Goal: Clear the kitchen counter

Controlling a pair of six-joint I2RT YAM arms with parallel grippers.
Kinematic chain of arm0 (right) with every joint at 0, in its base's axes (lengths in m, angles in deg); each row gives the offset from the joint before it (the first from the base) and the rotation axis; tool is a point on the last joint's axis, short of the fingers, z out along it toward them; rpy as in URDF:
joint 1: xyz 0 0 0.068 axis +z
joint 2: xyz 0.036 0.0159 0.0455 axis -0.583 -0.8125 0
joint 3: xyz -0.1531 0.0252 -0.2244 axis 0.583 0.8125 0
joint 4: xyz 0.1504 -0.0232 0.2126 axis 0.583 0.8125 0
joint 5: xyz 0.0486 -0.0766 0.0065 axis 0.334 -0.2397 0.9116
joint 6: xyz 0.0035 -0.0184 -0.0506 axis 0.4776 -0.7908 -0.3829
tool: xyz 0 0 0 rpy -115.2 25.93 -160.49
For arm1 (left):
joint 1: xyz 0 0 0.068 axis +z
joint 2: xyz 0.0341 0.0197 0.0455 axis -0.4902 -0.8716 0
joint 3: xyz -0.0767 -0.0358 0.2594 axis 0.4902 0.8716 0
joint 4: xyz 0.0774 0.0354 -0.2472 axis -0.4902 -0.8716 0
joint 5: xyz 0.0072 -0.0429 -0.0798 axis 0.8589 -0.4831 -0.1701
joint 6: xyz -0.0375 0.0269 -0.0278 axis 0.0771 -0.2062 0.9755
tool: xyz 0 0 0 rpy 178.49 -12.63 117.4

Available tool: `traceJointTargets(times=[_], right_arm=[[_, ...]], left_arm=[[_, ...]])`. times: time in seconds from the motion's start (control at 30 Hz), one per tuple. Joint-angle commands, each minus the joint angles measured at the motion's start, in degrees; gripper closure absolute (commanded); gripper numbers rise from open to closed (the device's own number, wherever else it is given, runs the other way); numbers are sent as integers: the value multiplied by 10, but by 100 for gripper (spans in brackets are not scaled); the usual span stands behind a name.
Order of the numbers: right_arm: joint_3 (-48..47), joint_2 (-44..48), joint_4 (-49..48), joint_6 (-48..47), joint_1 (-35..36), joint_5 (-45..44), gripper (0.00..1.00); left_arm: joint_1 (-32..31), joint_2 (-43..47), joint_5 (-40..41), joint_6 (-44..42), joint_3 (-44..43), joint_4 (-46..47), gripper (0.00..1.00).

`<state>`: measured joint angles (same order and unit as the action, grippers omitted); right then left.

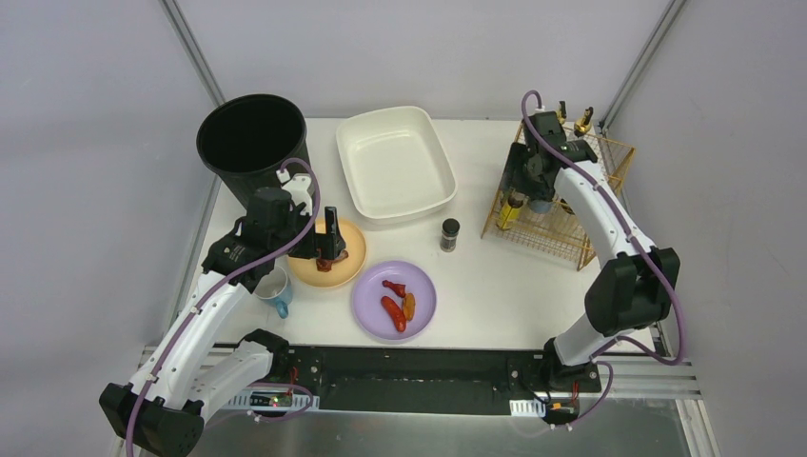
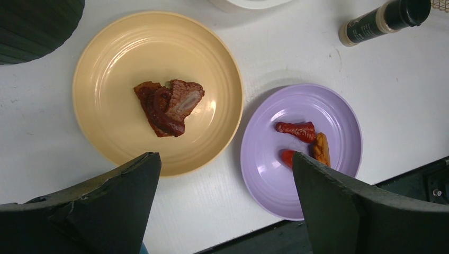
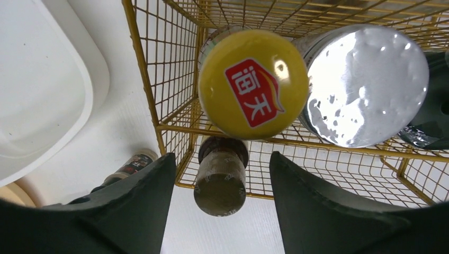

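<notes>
The white kitchen counter carries a yellow plate with a piece of browned meat, and a purple plate with red and orange sausages. A dark-capped spice bottle stands beside them. My left gripper hovers open over the near edge of the yellow plate, holding nothing. My right gripper is at the gold wire rack, open. A grey-capped bottle stands between its fingers with a gap on each side.
A black bin stands at the back left, with a white basin beside it. A blue mug sits under my left arm. The rack also holds a yellow-capped bottle and a silver-lidded jar.
</notes>
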<state>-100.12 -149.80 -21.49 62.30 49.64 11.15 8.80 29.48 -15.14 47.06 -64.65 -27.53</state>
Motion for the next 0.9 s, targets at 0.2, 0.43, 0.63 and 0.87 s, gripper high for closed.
traceJointTargets(times=[0.2,0.43,0.63,0.87], right_arm=[[-55,57,32,-9,2,-17,28],[-88,99,99,-33,64,-18,27],[-46,141,77,-11,149,3,24],[24,125,14,28,206,6,22]], left_arm=[[1,2,-7,-1,-11,0,0],[1,-3,-6,0,-12,0,0],[1,-5,-2,0,-13,0,0],[1,-4,3,0,-13,-3,0]])
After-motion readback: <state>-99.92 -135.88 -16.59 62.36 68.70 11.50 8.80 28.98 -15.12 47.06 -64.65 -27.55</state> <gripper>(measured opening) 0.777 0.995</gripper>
